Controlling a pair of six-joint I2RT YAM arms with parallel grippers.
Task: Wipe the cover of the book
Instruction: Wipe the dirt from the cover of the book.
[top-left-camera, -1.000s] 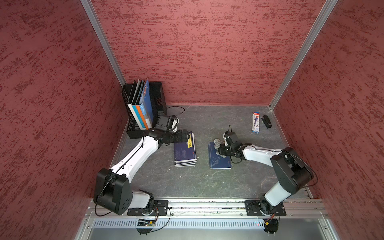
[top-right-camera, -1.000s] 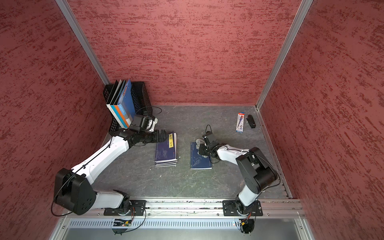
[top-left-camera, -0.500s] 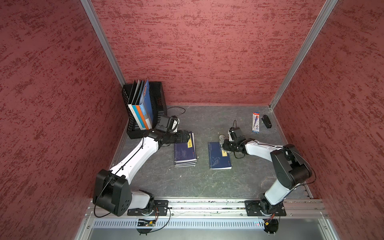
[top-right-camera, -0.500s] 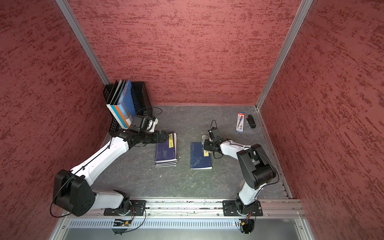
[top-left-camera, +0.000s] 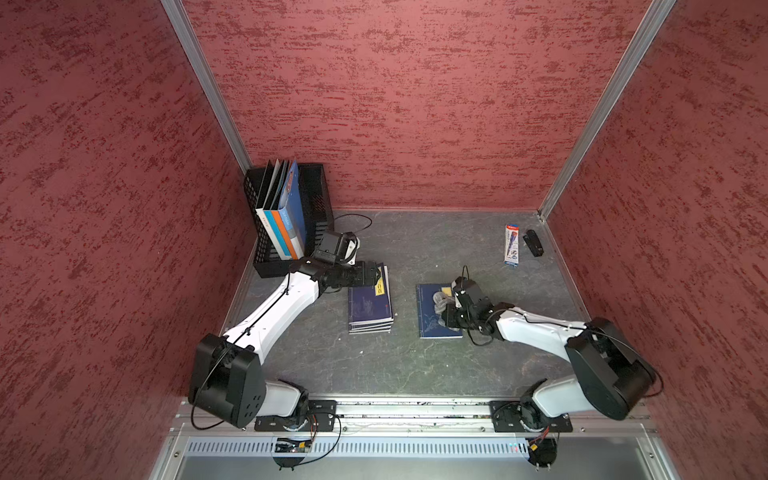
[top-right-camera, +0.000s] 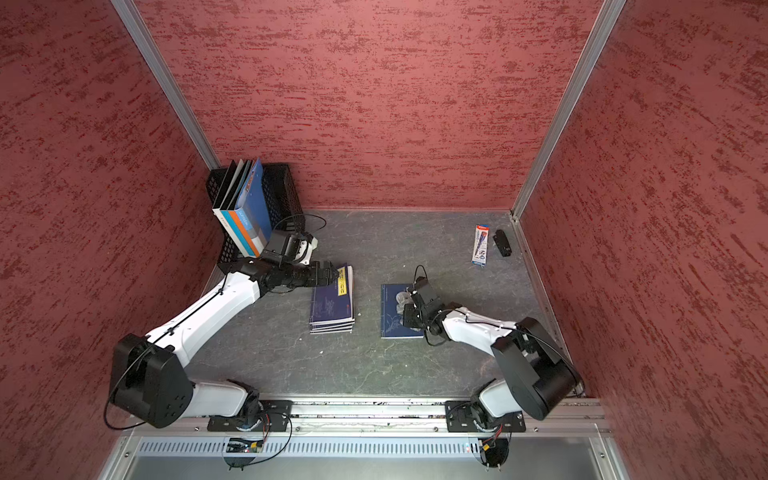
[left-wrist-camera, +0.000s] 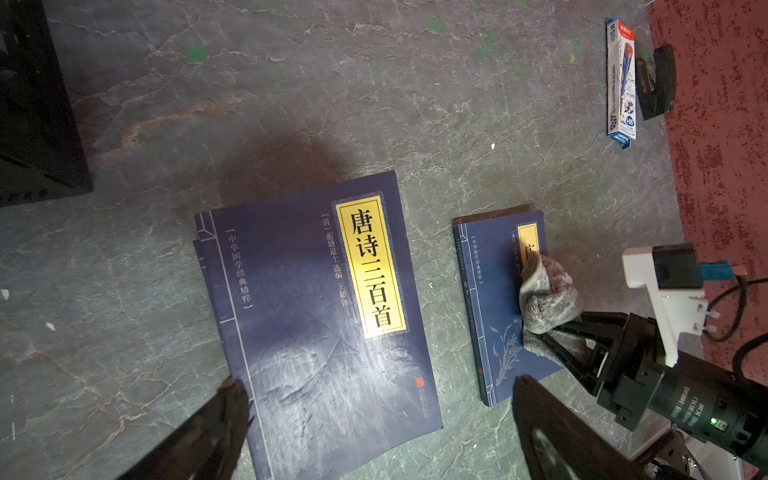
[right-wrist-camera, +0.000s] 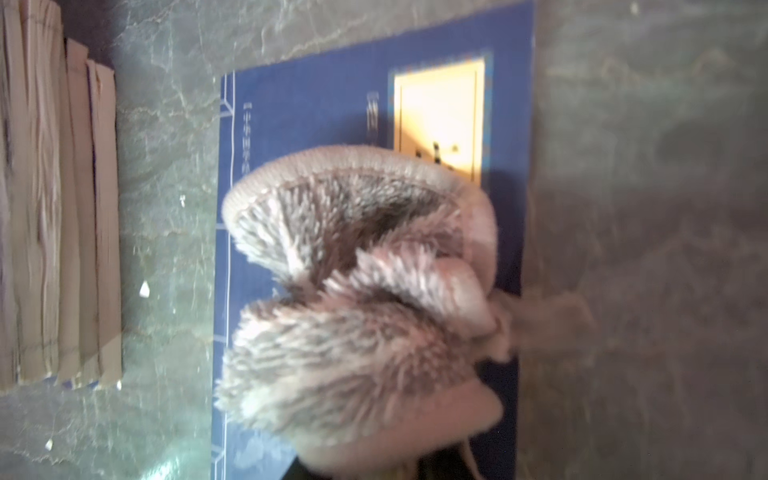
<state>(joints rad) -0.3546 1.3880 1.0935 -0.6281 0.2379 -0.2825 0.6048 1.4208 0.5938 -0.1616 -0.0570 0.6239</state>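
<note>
The right gripper (left-wrist-camera: 555, 338) is pinching a fluffy grey cloth (left-wrist-camera: 548, 299) on the blue book (left-wrist-camera: 494, 328) lying beside the stack (left-wrist-camera: 291, 311); in the right wrist view the cloth is hiding the fingers and half the cover. The left gripper (left-wrist-camera: 378, 382) is hanging wide open over the stack, its fingers partly cut off

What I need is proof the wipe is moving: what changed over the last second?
The right gripper, shut on the grey cloth, swept it toward the far edge of the blue book, then back to mid-cover. The left gripper stayed open over the stack of books; neither book nor stack shifted.
</note>
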